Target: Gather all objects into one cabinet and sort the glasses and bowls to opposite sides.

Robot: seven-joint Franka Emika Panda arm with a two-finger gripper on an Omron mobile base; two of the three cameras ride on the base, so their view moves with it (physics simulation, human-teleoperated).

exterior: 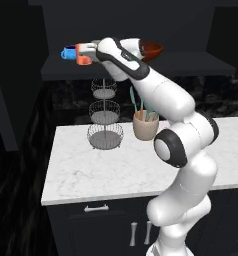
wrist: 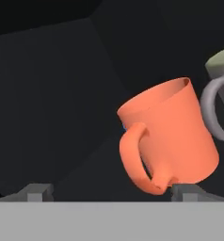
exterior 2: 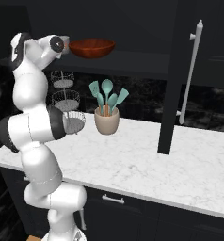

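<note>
We're at the cabinet shelf (exterior: 201, 62) sorting the cups, tool (wrist: 111, 190) spread apart and holding nothing, orange mug (wrist: 168, 134) just ahead at 1 o'clock, brown bowl (exterior 2: 92, 48) far end; next, probably back out without knocking the mug.

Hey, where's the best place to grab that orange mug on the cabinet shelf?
Probably the orange mug by its body, across the wall, not the handle. In the hand view its loop handle faces the open pincer and the mug appears tilted, so closing either side of the round body beside the handle looks steadier.
</note>
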